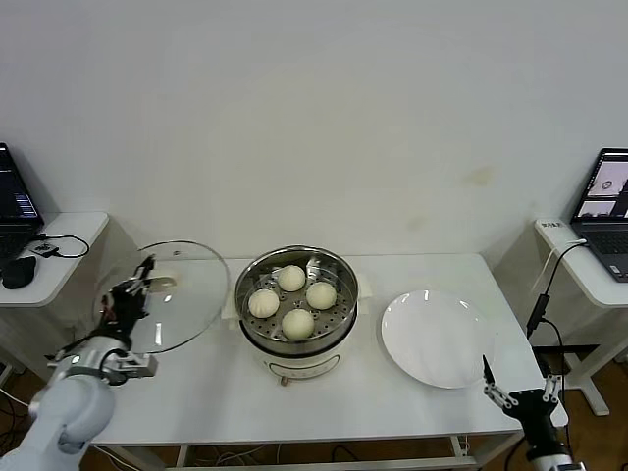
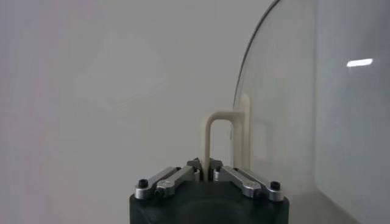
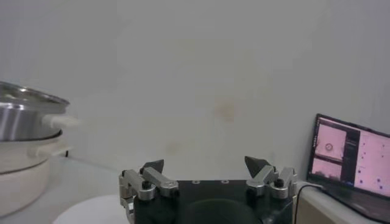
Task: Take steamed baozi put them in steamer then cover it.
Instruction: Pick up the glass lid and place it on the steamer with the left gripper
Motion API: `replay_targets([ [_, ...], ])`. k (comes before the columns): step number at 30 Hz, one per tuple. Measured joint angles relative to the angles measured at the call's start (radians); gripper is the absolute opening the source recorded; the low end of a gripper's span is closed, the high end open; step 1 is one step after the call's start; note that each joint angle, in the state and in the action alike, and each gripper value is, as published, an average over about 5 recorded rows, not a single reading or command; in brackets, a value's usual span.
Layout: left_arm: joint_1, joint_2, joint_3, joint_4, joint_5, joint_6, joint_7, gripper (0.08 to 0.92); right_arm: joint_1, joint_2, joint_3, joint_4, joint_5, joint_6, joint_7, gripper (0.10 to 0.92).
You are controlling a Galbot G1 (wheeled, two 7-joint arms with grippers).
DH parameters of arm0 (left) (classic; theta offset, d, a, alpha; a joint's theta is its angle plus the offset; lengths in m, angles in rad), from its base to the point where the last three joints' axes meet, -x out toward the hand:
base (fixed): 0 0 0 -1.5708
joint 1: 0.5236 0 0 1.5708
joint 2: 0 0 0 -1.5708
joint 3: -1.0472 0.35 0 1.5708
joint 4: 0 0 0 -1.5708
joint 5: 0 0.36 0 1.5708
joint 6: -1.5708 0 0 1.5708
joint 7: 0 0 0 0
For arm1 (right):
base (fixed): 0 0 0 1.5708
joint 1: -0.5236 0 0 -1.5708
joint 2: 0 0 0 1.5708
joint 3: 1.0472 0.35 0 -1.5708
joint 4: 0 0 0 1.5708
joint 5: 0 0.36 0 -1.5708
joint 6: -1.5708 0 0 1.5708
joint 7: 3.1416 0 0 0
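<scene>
Head view, left gripper (image 1: 140, 282) jaws clamping cover (image 1: 188, 294) handle

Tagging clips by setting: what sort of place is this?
Probably a robot test lab, not a kitchen: a bare white table, open laptops on side desks, and one steamer against a blank wall.

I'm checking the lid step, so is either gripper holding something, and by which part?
The left gripper holds the round clear glass lid by its cream-white handle. The right gripper is open, empty.
</scene>
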Motion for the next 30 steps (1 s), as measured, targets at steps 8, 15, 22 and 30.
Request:
replay_targets([
  [8,-0.103,-0.024,0.182,-0.049,0.014,0.125,0.058,0.143,0.012,0.065,-0.002,-0.001,-0.112,0.013,0.028,0.823],
  [15,-0.213,-0.098,0.310,-0.040,0.112,0.205,0.128,0.143,0.023,0.128,-0.004,-0.027,-0.203,0.041,0.057,0.823],
  [22,-0.304,-0.189,0.396,-0.002,0.253,0.255,0.207,0.143,0.041,0.168,-0.010,-0.065,-0.277,0.066,0.079,0.823],
  [30,-0.359,-0.308,0.471,0.061,0.366,0.289,0.265,0.143,0.053,0.186,-0.015,-0.100,-0.316,0.079,0.090,0.823],
])
